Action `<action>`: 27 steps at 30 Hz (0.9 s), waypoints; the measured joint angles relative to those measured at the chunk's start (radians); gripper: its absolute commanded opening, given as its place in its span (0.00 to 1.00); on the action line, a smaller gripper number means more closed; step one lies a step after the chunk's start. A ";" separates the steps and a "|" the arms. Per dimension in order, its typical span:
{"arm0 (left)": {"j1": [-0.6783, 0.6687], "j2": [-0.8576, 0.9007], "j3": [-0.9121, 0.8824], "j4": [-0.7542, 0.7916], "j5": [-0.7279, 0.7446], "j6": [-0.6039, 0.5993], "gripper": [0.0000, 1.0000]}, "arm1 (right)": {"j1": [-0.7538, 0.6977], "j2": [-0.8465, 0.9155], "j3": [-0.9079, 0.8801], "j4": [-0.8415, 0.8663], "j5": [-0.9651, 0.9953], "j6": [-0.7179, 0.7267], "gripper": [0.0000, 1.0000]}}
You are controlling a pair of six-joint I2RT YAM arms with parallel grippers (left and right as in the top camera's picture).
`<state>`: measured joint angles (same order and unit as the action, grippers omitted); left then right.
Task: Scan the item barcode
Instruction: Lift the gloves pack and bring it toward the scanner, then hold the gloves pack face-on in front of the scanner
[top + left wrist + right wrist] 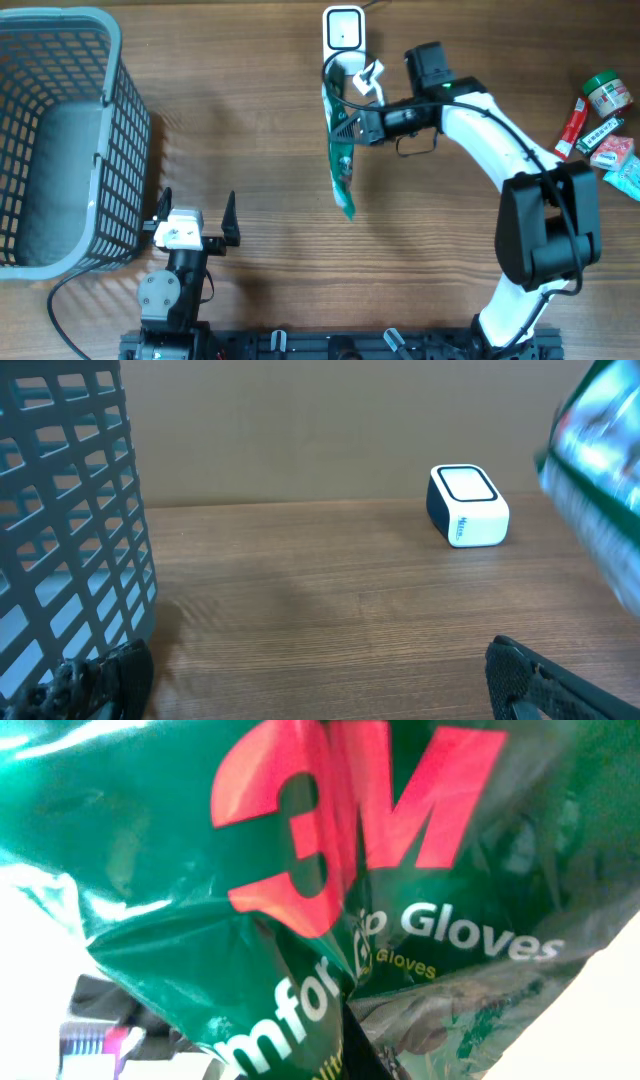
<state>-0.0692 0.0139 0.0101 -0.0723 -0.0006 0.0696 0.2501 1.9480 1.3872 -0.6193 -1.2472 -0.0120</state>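
A green 3M gloves packet hangs lengthwise just below the white barcode scanner at the table's far middle. My right gripper is shut on the packet's upper part. In the right wrist view the packet fills the frame and hides the fingers; no barcode shows there. My left gripper rests near the front left, open, with nothing between its fingers. The left wrist view shows the scanner standing on the wood and a blurred edge of the packet at the right.
A grey mesh basket stands at the left, close beside my left gripper, its wall filling the left of the left wrist view. At the far right lie a red tube, a green-lidded jar and small packets.
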 measured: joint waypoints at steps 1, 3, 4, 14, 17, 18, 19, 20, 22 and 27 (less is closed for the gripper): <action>0.000 0.000 0.000 0.000 0.000 0.000 1.00 | -0.007 0.000 -0.006 0.029 -0.080 -0.053 0.04; 0.000 0.000 0.000 0.000 0.000 0.000 1.00 | -0.010 0.000 -0.019 0.070 -0.173 -0.118 0.04; 0.000 0.000 0.000 0.000 0.000 0.000 1.00 | -0.008 0.000 -0.025 0.094 -0.211 -0.142 0.04; 0.000 0.000 0.000 0.000 0.000 0.000 1.00 | -0.002 0.000 -0.042 0.626 -0.312 0.292 0.04; 0.000 0.000 0.000 0.000 0.000 0.000 1.00 | -0.002 0.000 -0.041 0.674 -0.312 0.704 0.05; 0.000 0.000 0.000 0.000 0.000 0.000 1.00 | -0.002 0.000 -0.041 0.673 -0.312 0.813 0.04; 0.000 0.000 0.000 0.000 0.000 0.000 1.00 | -0.002 0.000 -0.041 0.670 -0.312 0.898 0.04; 0.000 0.000 0.000 0.000 0.000 0.000 1.00 | -0.002 0.000 -0.041 0.663 -0.312 0.985 0.04; 0.000 0.000 0.000 0.000 0.000 0.000 1.00 | -0.002 0.000 -0.041 0.632 -0.312 1.133 0.04; 0.000 0.000 0.000 0.000 0.000 0.000 1.00 | -0.002 0.000 -0.042 0.532 -0.312 1.405 0.04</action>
<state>-0.0689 0.0139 0.0105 -0.0727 -0.0006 0.0696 0.2478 1.9480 1.3457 -0.0875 -1.5597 1.3930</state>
